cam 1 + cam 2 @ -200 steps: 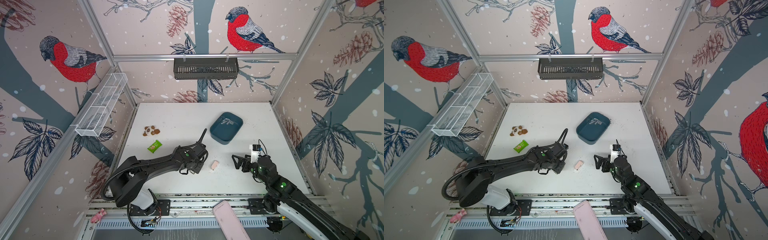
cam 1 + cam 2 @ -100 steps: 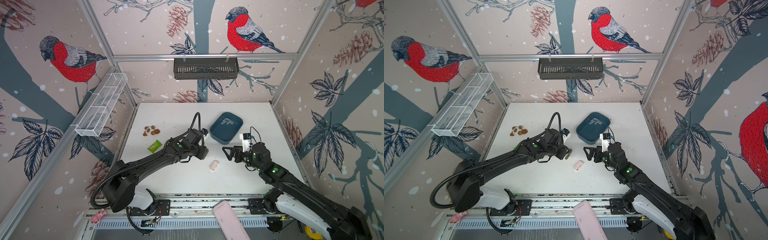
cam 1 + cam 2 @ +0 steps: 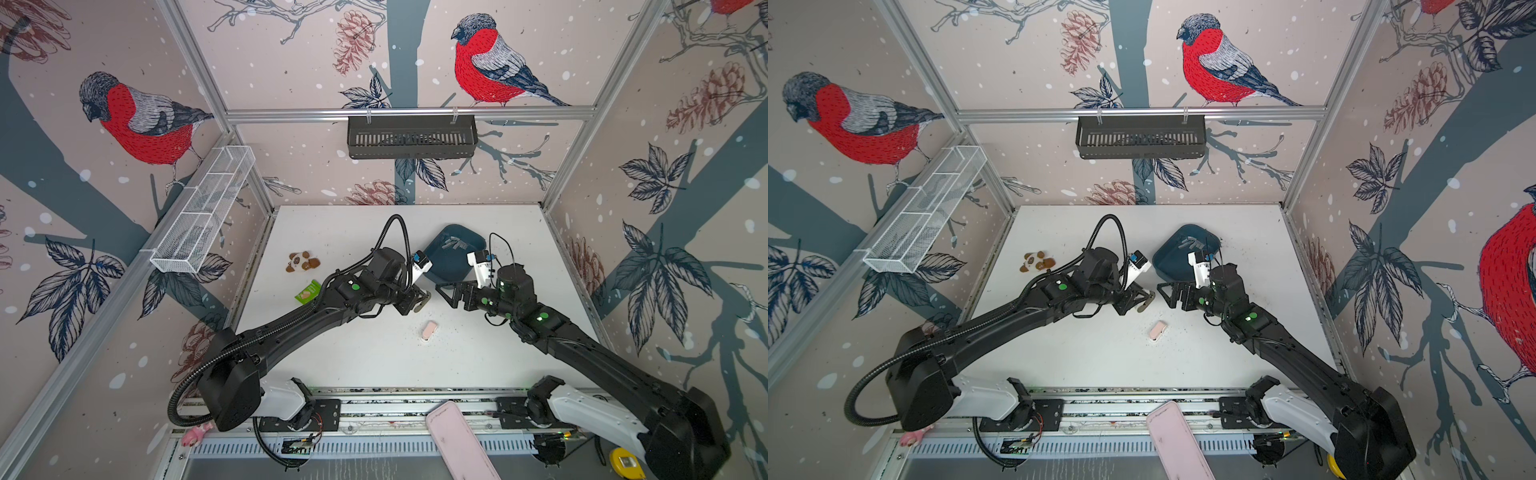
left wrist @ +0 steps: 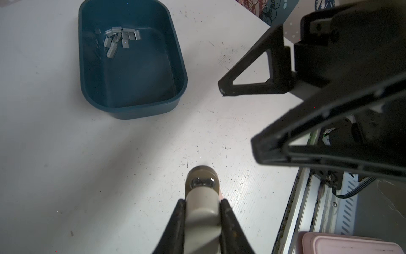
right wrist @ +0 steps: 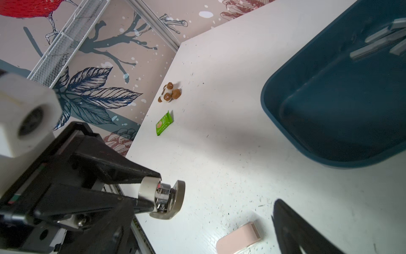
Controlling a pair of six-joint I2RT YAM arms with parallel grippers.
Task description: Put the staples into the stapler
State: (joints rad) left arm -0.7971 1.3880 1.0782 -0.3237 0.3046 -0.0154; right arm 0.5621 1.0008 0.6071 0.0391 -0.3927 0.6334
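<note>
In blue tray (image 4: 140,112): staples (image 4: 120,37), apart from both; left jaws clamp stapler (image 4: 202,199), right jaws wide.

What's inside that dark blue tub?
A loose pile of small grey staple strips at one end of the tub; elsewhere its floor is bare. The left wrist view shows it uncovered.

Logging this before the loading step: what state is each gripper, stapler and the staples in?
Left gripper, shut on beige stapler.
Right gripper, open, empty.
Beige stapler, held.
Staples, loose in blue tray.
Pink stapler, lying free on table.
</note>
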